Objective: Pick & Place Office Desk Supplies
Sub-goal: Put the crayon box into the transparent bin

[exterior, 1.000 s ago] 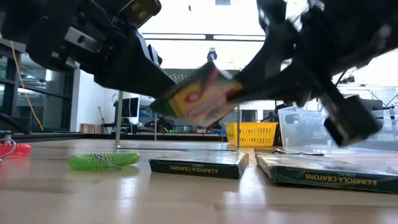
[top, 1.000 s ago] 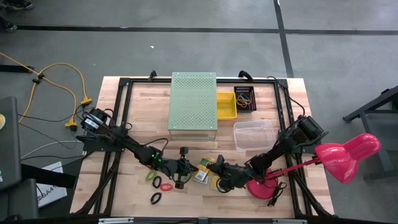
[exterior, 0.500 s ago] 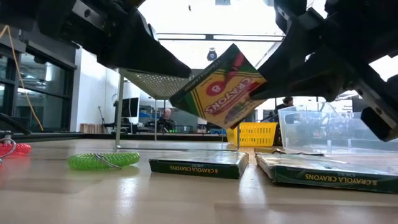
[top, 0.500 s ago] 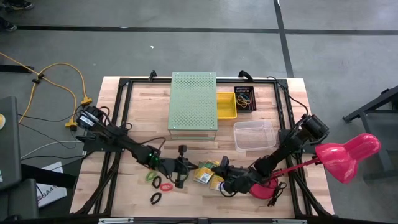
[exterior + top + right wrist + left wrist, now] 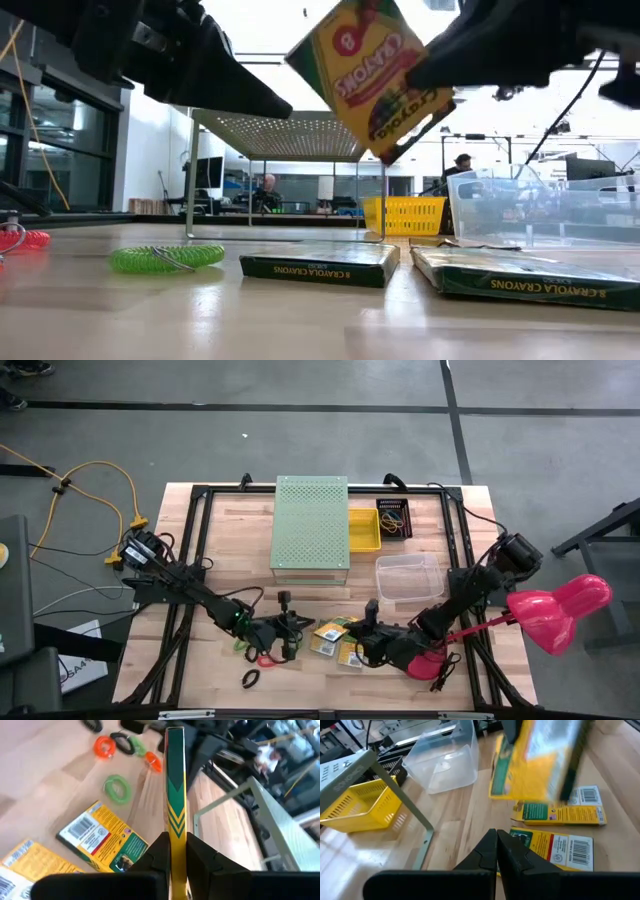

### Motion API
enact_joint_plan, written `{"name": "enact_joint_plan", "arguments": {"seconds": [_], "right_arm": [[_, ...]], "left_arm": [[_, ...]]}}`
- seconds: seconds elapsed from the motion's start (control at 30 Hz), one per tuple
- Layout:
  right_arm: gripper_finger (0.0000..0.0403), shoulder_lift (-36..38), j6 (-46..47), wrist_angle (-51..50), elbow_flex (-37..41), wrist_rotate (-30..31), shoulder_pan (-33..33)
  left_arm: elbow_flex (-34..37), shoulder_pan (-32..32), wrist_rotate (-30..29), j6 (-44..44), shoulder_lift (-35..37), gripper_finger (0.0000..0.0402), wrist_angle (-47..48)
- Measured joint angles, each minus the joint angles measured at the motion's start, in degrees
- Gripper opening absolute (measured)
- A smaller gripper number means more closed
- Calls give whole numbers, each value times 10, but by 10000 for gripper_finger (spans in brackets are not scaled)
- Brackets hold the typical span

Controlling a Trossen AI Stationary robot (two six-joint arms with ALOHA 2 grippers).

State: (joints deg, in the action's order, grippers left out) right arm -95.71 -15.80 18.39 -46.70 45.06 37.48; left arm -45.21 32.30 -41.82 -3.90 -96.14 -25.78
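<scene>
Pinching a crayon box (image 5: 175, 785) edge-on between my right gripper (image 5: 175, 851) fingers, I hold it tilted in the air above the table's (image 5: 200, 660) front half. My left gripper (image 5: 497, 851) hovers just beside it, fingers pressed together and holding nothing. Below lie two more crayon boxes (image 5: 320, 265) flat on the wood (barcodes up). Off toward my left side rest the elastic loops: green (image 5: 117, 788), orange (image 5: 104, 746) and black (image 5: 250, 679). Farther back stand a clear tub (image 5: 407, 576), a yellow bin (image 5: 364, 530) and a pale-green perforated box (image 5: 311, 525).
</scene>
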Motion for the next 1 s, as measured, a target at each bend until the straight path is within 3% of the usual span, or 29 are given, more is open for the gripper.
{"name": "enact_joint_plan", "arguments": {"seconds": [0.23, 0.5, 0.73, 1.0], "right_arm": [[31, 50, 90, -29, 0, 2, -8], [31, 115, 197, -144, 0, 76, -29], [31, 194, 337, -366, 0, 32, -60], [31, 295, 416, -553, 0, -42, -89]], "left_arm": [[0, 3, -3, -21, 0, 1, 1], [0, 1, 27, -39, 0, 1, 1], [0, 1, 27, -40, 0, 1, 4], [0, 1, 27, -39, 0, 1, 7]]}}
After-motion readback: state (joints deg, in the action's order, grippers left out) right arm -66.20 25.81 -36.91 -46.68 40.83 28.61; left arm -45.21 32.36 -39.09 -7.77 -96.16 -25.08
